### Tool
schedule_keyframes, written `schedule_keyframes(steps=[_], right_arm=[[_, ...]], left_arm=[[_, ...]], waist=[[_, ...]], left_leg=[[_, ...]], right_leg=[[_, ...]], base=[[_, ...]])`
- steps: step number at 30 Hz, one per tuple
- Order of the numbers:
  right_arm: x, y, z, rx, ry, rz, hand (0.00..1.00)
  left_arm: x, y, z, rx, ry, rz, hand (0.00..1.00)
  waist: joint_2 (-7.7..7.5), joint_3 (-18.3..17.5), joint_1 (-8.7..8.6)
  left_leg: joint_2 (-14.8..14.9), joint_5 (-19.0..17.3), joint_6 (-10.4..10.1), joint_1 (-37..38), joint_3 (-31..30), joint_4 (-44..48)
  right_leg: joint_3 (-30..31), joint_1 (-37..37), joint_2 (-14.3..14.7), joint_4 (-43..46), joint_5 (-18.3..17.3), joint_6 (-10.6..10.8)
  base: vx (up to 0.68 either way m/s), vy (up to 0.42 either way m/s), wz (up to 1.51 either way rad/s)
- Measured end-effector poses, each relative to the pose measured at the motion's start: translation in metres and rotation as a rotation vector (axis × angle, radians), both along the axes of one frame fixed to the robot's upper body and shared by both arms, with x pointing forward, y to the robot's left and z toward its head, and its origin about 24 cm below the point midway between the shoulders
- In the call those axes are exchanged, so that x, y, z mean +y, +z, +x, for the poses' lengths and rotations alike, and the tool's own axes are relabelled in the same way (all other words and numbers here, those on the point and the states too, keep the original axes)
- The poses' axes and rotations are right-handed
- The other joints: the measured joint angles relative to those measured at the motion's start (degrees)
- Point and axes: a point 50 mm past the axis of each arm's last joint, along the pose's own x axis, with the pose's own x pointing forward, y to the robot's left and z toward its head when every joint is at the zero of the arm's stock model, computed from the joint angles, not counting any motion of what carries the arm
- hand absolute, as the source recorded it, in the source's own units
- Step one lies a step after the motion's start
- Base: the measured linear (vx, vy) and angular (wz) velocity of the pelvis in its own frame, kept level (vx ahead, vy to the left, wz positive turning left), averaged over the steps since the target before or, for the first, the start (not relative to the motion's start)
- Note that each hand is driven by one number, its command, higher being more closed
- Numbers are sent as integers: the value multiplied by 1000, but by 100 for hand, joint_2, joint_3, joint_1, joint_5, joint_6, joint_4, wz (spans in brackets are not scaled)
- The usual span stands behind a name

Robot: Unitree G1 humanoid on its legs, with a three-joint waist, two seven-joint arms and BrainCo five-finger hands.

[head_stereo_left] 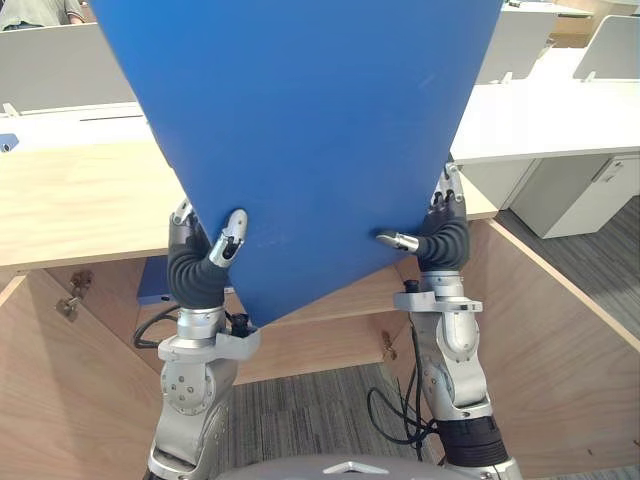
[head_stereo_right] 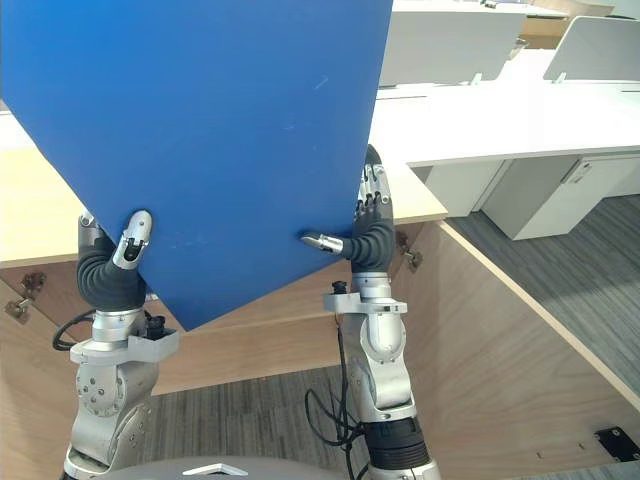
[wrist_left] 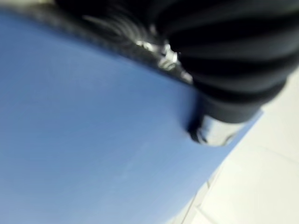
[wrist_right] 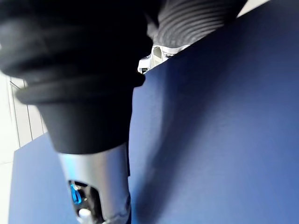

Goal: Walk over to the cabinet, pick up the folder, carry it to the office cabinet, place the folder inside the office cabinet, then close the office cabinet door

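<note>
Folder: blue, flat, raised edge-on to nothing, broad face toward the head; gripped by the left hand, the right open around its edge, with one corner pointing down between the wrists
Left hand: closed on the folder's lower left edge, thumb pressed on the near face, fingers tucked behind the sheet
Right hand: open around the lower right edge, thumb laid across the near face, fingers running up behind the edge
Office cabinet: pale wood, directly below and beyond both hands, open at the front
Left door: swung wide, out past the left hand
Right door: swung wide, out past the right hand
Blue item: just behind the left hand inside the cabinet, too hidden to name
White desks: well beyond the right hand, not part of the job
Done, by the look of it: pick-up finished, carry at or near its end, judging by the open cabinet right under the hands
Left to do: lowering the folder into the opening, letting go, then shutting the door
Progress: roughly past halfway, placement not yet begun
</note>
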Motion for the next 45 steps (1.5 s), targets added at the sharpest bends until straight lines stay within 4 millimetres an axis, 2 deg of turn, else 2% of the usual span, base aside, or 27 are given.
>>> schedule_keyframes(steps=[5,6,15,22,23,28,37,45], right_arm=[[-6,-3,7,21,33,-61,0],[-7,-3,7,21,42,-75,100],[-11,-17,14,93,161,-212,100],[-11,-23,15,125,197,-252,100],[-10,-24,14,129,199,-251,100],[-5,-32,15,166,190,-212,100],[4,-33,16,172,113,-120,100],[-9,-30,8,160,9,-60,100]], left_arm=[[-1,-1,0,-2,-40,32,100],[-1,-2,0,0,-47,31,100],[0,-15,7,65,-59,62,100],[1,-16,8,65,-44,91,100],[2,-18,9,74,-39,88,0],[7,-26,12,105,9,121,0],[20,-44,16,198,154,124,0],[48,-50,13,245,323,101,0]], waist=[[-19,9,21],[-23,12,21],[-74,28,32],[-120,55,45],[-123,56,54],[-127,60,59],[-139,66,70],[-143,65,67]], left_leg=[[-25,12,18,-18,-15,-1],[-32,14,21,-24,-20,-1],[-44,44,49,-96,-51,0],[-45,50,53,-97,-53,-1],[-46,51,54,-97,-53,-1],[-46,57,56,-100,-56,-2],[-48,58,56,-110,-79,-1],[-51,59,57,-130,-123,-1]], right_leg=[[-20,-1,-28,-44,11,18],[-25,-1,-36,-44,14,23],[-48,-54,-45,-17,37,27],[-47,-62,-48,-10,36,26],[-47,-63,-49,-11,36,26],[-49,-69,-50,-32,32,20],[-68,-65,-53,-47,33,23],[-99,-57,-54,-60,34,24]], base=[[-6,0,1],[0,0,0],[-3,0,1],[0,0,0],[0,0,0],[0,0,0],[0,0,0],[0,0,1]])
